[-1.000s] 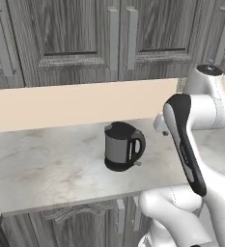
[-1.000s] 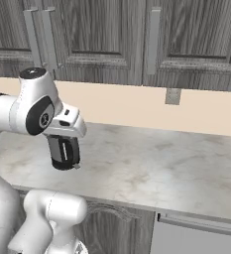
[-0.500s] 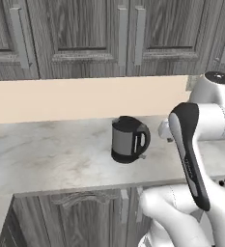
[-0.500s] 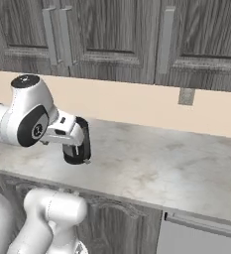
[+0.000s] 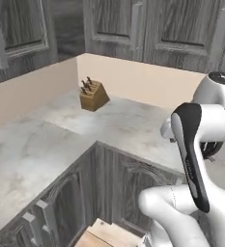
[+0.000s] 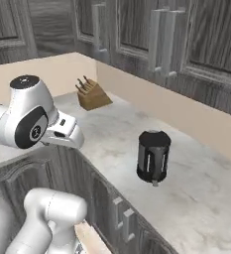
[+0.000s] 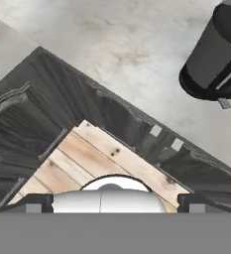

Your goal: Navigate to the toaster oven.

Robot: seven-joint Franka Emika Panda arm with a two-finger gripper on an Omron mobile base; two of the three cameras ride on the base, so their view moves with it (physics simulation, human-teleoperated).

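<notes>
Base turn since half a second ago: whole view swung left along the bench (image 5: 46,144), so that's camera motion, not the things moving. Before, straight run of bench with kettle centred under wall cabinets; now the inside corner of the L-shaped bench is in frame. Left to right in left base view: bare marble run at left, knife block (image 5: 93,94) at the back corner against the beige backsplash, then the arm with the kettle (image 6: 153,155) mostly hidden behind it. Right base view has knife block far left-centre, kettle standing upright on the bench well apart from it, wall cabinets (image 6: 156,34) above. Hand view looks down on the bench corner, lower cabinet doors, wood floor (image 7: 94,158), kettle at upper right. Toaster oven not in any current view, so likely more turning or driving needed; judging by the swing, the search heads along the left leg of the bench. Containers: kettle lid closed, contents can't be told; knife block holds a few dark-handled knives. Tool: fingertips not clear in the pictures, can't tell how far open, nothing seen held
</notes>
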